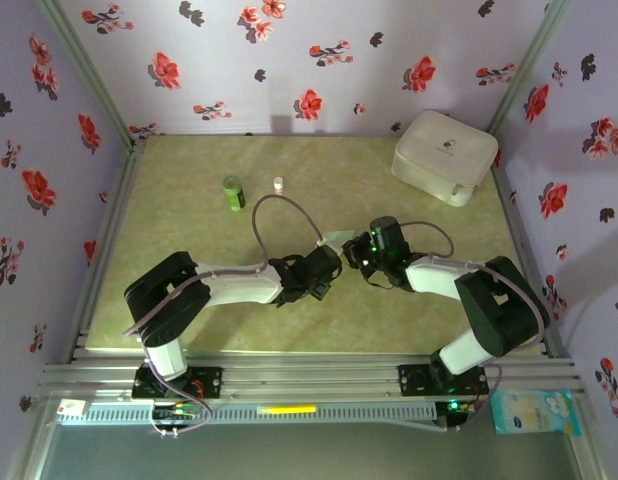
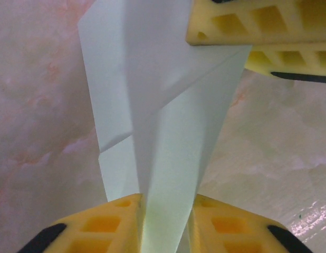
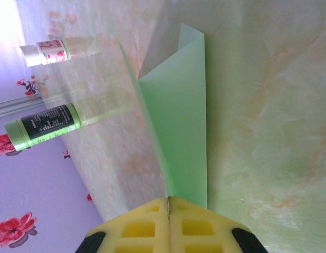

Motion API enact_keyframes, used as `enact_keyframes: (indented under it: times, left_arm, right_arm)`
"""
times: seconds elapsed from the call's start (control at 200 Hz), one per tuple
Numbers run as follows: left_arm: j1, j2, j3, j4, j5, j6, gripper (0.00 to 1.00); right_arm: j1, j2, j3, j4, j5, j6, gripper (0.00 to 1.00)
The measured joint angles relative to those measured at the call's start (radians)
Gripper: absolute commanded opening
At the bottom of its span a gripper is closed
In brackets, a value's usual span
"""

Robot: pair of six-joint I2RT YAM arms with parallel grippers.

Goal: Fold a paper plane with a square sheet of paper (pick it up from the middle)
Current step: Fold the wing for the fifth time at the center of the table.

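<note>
The pale green sheet of paper (image 1: pixel 338 238), folded along a long crease with a triangular flap, hangs between my two grippers over the middle of the table. In the left wrist view the paper (image 2: pixel 173 132) runs down between the yellow fingers of my left gripper (image 2: pixel 165 203). They stand close on either side of it, with a thin gap on the right. My right gripper (image 3: pixel 168 199) is shut on one end of the paper (image 3: pixel 181 121). Its fingers (image 2: pixel 247 23) also show pinching that end. From above, the left gripper (image 1: pixel 334 260) and right gripper (image 1: pixel 361 250) nearly meet.
A dark green bottle (image 1: pixel 234 192) and a small white bottle (image 1: pixel 278 184) stand at the back left of the table. A white rounded case (image 1: pixel 444 155) fills the back right corner. Flowered walls close in three sides.
</note>
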Motion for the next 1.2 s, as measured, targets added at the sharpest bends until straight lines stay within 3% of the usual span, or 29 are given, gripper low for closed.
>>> enact_keyframes:
  times: [0.22,0.435,0.725,1.06,1.2]
  left_arm:
    - [0.000,0.000,-0.002,0.000,-0.003,0.006,0.16]
    - [0.000,0.000,-0.012,0.003,-0.007,0.007,0.16]
    - [0.000,0.000,-0.019,0.006,-0.007,0.007,0.16]
    - [-0.005,0.000,-0.019,0.007,-0.007,0.011,0.17]
    - [-0.005,0.000,-0.019,0.006,-0.007,0.016,0.17]
  right_arm:
    - [-0.004,0.000,0.000,0.001,0.000,0.000,0.08]
    - [-0.023,0.000,0.000,0.001,-0.011,-0.002,0.18]
    - [-0.063,0.003,0.000,0.001,-0.029,-0.021,0.22]
    - [-0.069,0.046,0.037,-0.014,-0.080,-0.056,0.21]
    - [-0.069,0.046,0.044,-0.015,-0.093,-0.068,0.13]
